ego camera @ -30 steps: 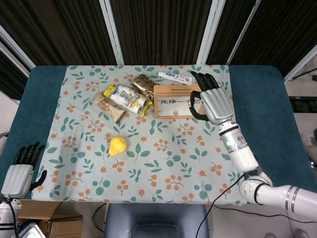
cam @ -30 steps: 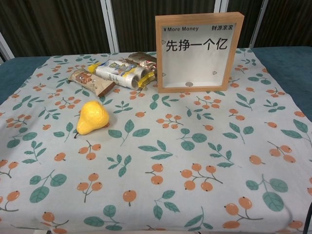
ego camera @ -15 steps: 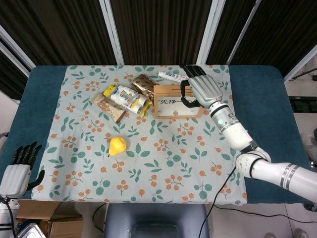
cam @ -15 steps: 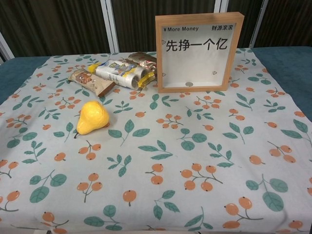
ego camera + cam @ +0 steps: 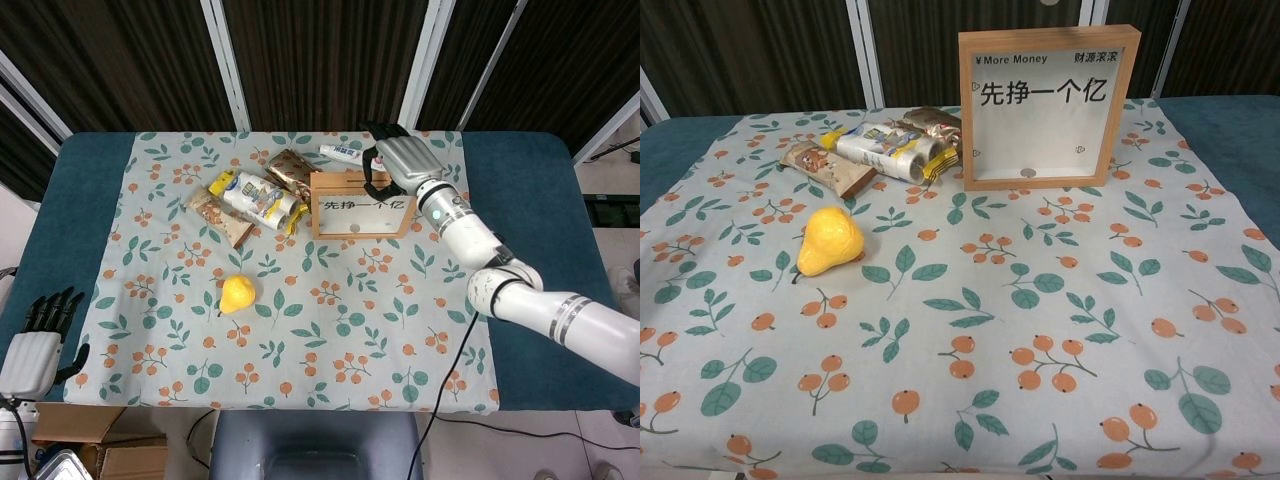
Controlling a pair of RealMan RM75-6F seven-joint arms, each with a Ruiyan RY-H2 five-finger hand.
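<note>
Here the right hand point(image 5: 398, 160), fingers partly curled, holding nothing, hovers over the toothpaste tube point(image 5: 343, 153).

Both views bright, evenly lit from overhead; colours true, no glare. Shadows soft and short: faint one under pear point(image 5: 830, 241), thin one along base of wooden frame point(image 5: 1044, 97). Dark slatted backdrop stays near black, detail lost. Head view sharp centre, slight wide-angle bend at edges. Chest view crisp in foreground, far packets point(image 5: 880, 150) slightly softer. No motion blur.
</note>
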